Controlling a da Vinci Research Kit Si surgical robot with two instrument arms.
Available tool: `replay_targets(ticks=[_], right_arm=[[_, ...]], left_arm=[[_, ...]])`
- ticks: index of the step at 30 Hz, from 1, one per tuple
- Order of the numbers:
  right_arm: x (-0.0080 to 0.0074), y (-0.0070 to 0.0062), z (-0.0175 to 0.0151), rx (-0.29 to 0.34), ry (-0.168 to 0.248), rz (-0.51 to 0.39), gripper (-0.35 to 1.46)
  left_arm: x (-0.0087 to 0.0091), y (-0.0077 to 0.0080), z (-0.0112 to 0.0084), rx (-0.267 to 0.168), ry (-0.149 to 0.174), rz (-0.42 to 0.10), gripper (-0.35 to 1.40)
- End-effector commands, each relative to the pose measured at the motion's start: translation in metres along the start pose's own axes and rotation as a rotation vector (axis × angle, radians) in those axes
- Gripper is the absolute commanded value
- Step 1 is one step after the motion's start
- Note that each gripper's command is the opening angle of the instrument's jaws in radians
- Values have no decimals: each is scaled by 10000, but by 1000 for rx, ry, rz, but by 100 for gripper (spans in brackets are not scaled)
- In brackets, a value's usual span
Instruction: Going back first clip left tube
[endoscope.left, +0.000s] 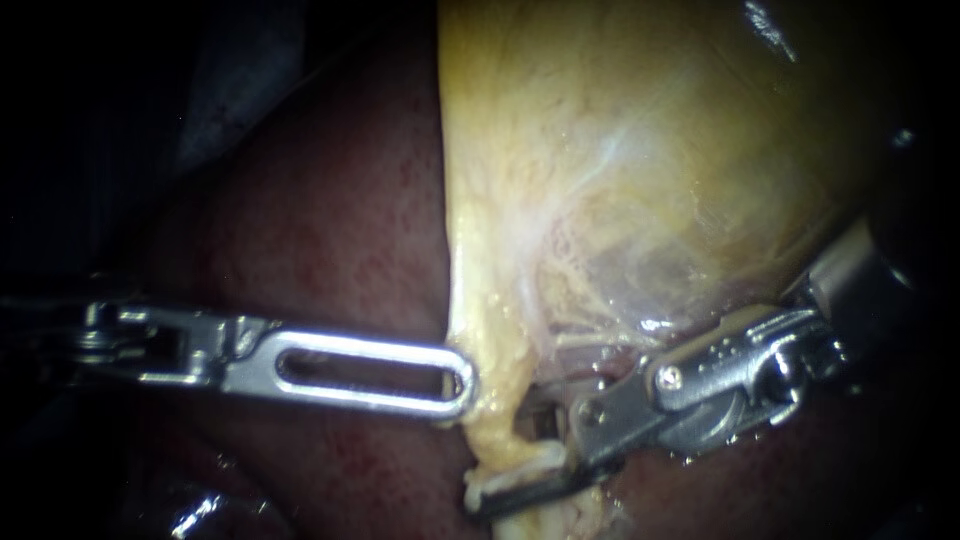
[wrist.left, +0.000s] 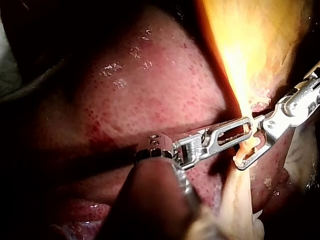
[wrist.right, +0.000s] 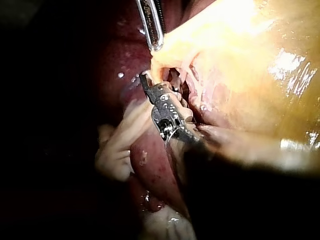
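Observation:
The yellow gallbladder (endoscope.left: 640, 170) hangs over the dark red liver (endoscope.left: 330, 230). At its lower edge the tissue narrows into a pale tube (endoscope.left: 500, 440); which tube this is I cannot tell. My left instrument (endoscope.left: 462, 388) reaches in flat with slotted jaws closed on the gallbladder's edge (endoscope.left: 480, 395). My right instrument (endoscope.left: 497, 455) comes in from the right, and its jaws gape with the tube lying between them. In the left wrist view the left instrument (wrist.left: 248, 126) meets the right instrument (wrist.left: 246, 154) at the yellow strand. No clip shows clearly.
In the right wrist view, pale fatty folds (wrist.right: 120, 145) lie beside the right instrument's (wrist.right: 150, 82) shaft, and the left instrument (wrist.right: 156, 46) enters ahead of it. Liver fills the space under both instruments.

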Motion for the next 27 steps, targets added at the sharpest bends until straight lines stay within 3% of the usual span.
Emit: replay_targets(ticks=[1, 12, 21, 27], right_arm=[[0, -1, 2, -1, -7, 5, 41], [8, -15, 5, -5, -18, 17, 40], [9, -15, 2, -4, -17, 18, 50], [2, -11, -3, 40, 2, -7, 51]], left_arm=[[0, 0, 0, 0, 0, 0, -35], [-1, 2, -1, 1, 1, -6, -35], [-2, 2, -2, 1, 1, -7, -35], [-2, 1, -2, 1, 1, -7, -35]])
